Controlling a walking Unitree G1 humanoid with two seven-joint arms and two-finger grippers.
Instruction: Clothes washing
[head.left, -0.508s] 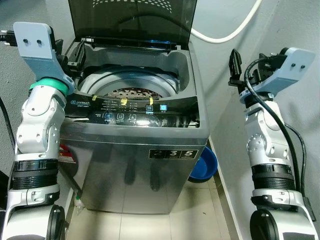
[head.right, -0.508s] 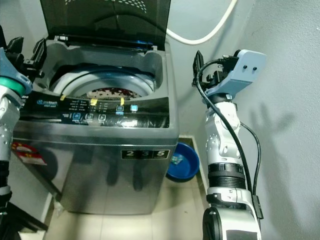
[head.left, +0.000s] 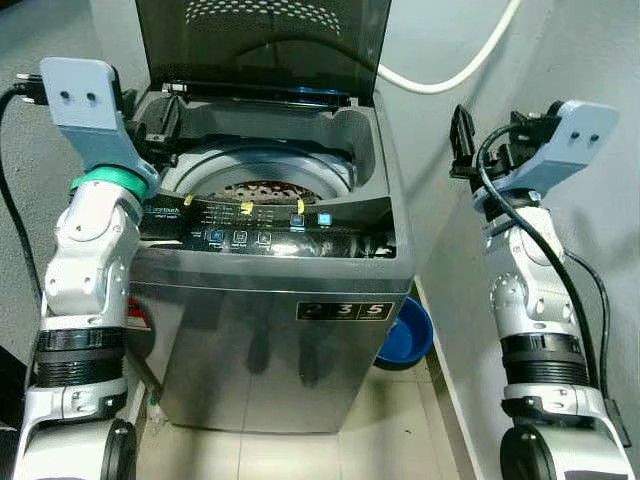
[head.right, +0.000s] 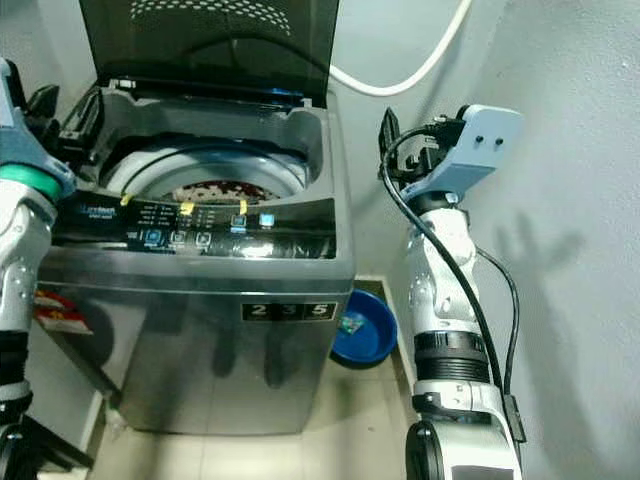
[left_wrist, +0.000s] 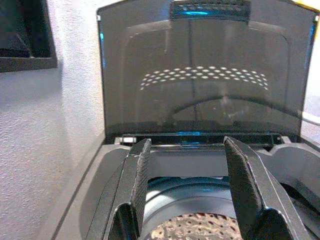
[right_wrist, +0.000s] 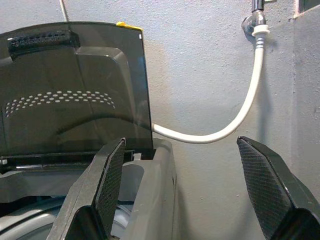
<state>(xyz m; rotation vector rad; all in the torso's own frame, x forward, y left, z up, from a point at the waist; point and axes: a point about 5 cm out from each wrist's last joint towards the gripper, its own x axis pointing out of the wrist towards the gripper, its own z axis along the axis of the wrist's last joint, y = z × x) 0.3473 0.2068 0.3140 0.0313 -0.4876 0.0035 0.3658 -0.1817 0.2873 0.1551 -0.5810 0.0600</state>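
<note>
Both the left end effector (left_wrist: 187, 190) and right end effector (right_wrist: 187, 190) are held spread and empty beside the washing machine (head.left: 270, 300), whose lid (head.left: 265, 40) is propped up, likely for loading.

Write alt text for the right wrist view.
The right claw, open and holding nothing, points at a grey wall beside a top-loading washing machine with its dark lid raised. A white hose curves from a wall tap behind the machine.

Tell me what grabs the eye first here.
The grey top-loading washing machine stands dead centre, its dark lid raised upright and the drum exposed. The left gripper hovers open over its left rim, and the right gripper is open beside it, near the white hose.
</note>
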